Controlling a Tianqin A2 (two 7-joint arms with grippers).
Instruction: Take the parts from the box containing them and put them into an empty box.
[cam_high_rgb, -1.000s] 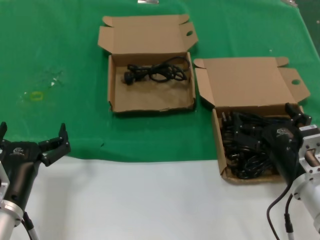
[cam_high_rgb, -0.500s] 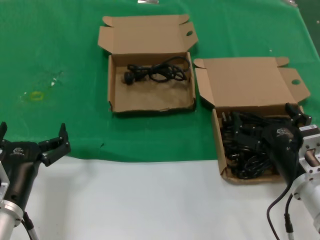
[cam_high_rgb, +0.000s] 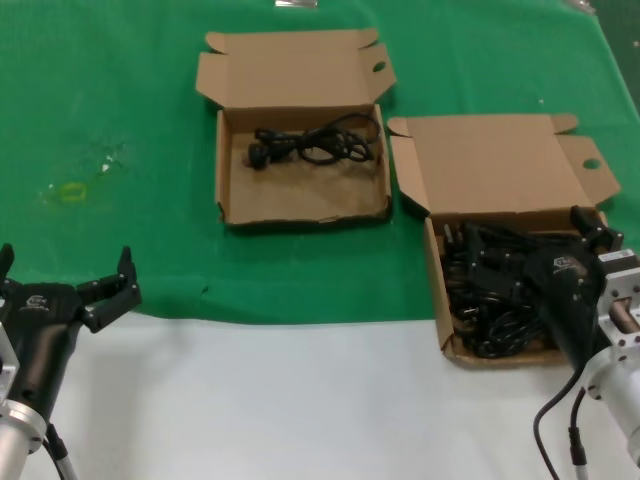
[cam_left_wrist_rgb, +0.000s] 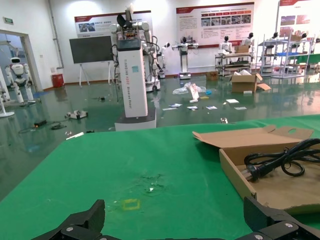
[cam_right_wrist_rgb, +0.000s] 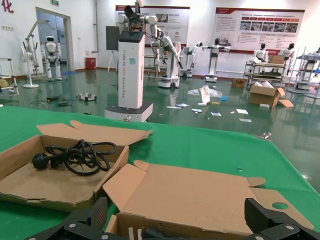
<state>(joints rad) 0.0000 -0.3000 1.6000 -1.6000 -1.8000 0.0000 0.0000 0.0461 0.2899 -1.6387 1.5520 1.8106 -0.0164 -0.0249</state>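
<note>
Across white table (cam_high_rgb: 300, 400) – green mat (cam_high_rgb: 120, 120) (stained).

A flat table (cam_high_rgb: 300, 400) carries everything: a green cloth (cam_high_rgb: 120, 100) covers its upper part, with bare white surface along the bottom of the frame. Two open brown cardboard boxes sit on the cloth, one (cam_high_rgb: 300, 195) at upper centre and one (cam_high_rgb: 445, 250) at right, just beside it. A small yellowish mark (cam_high_rgb: 72, 191) lies at left.

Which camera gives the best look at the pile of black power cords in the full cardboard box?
The head view: the pile of black power cords shows from above, partly behind the right gripper. The right wrist view catches only a sliver; the left wrist view shows none.
</note>
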